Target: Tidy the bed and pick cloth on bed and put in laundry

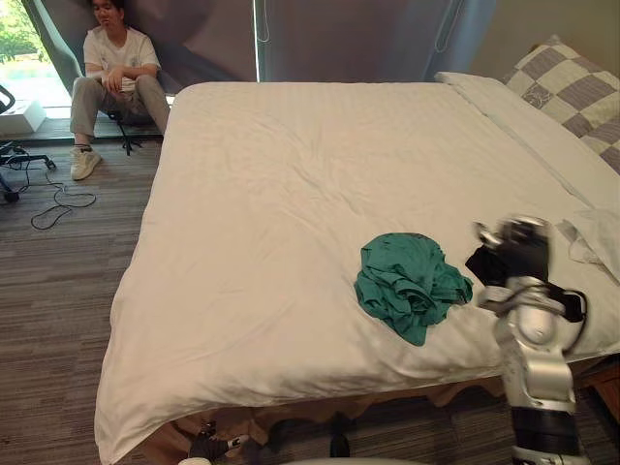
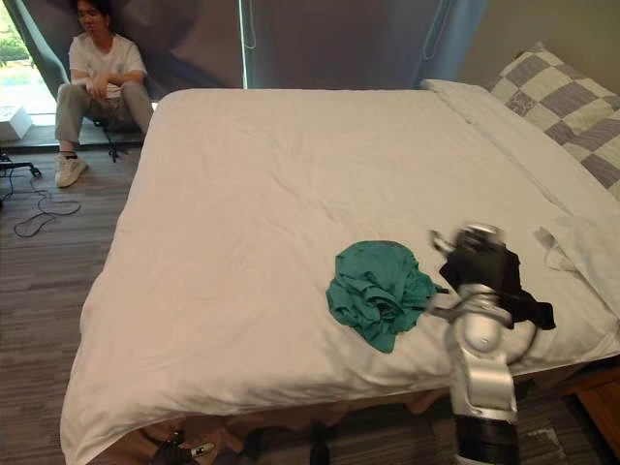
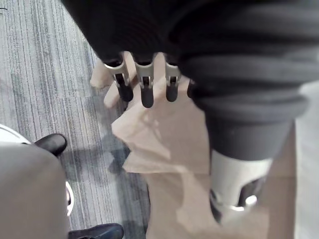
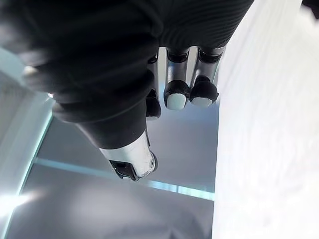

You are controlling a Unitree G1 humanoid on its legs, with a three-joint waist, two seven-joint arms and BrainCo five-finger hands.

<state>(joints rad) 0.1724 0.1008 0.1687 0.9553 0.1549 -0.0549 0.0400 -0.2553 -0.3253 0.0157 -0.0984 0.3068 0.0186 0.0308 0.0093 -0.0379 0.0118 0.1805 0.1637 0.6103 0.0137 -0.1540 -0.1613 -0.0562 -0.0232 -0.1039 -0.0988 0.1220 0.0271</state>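
A crumpled teal cloth (image 1: 410,283) lies on the white duvet (image 1: 291,213) close to the bed's front edge. Just right of it a black cloth (image 2: 511,289) lies on the duvet, partly hidden behind my raised right arm. My right hand (image 1: 521,242) hovers above the black cloth, a little right of the teal one. In the right wrist view its fingers (image 4: 178,94) are curled with nothing in them. My left hand (image 3: 144,84) hangs low by the tan bed skirt (image 3: 169,144) over the floor, fingers relaxed and empty.
A checked pillow (image 1: 572,92) and a white pillow (image 1: 601,237) lie along the bed's right side. A person (image 1: 114,68) sits on a low stool at the far left by the curtains. Striped carpet (image 1: 58,291) runs along the bed's left side.
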